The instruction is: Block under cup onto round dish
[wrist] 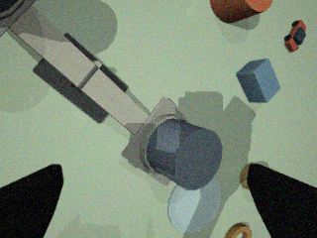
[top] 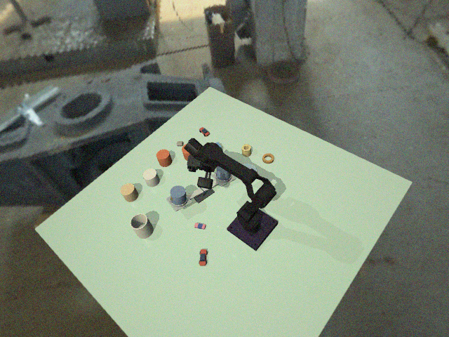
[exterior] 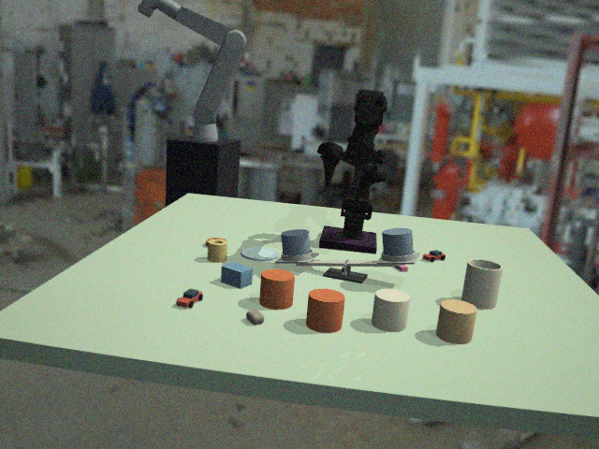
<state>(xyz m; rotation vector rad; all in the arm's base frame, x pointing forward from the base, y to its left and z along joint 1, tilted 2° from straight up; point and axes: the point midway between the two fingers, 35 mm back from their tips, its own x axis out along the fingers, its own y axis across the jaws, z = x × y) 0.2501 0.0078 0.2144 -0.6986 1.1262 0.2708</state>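
Note:
Two identical blue-grey cups stand on the balance (top: 197, 192) (exterior: 314, 263) (wrist: 116, 92). The cup near the dish (top: 223, 175) (exterior: 295, 244) (wrist: 198, 156) stands at one end, the far cup (top: 177, 196) (exterior: 397, 243) at the other. Against its base, the beam looks slightly lower at the dish end. No block shows; both cups cover what is under them. The pale round dish (top: 250, 168) (exterior: 259, 253) (wrist: 183, 208) lies beside the near cup with nothing on it. My gripper (wrist: 157, 174) is wide open and empty, pointing down high above the balance, with the near cup ahead in the wrist view.
A blue block (exterior: 236, 274) (wrist: 259, 80), a yellow hollow cylinder (top: 246, 149) (exterior: 217, 250) and an orange ring (top: 268, 158) lie around the dish. Orange, white and tan cylinders stand beyond the balance. A tall grey cup (top: 141, 225) (exterior: 481, 283) and toy cars stand farther out.

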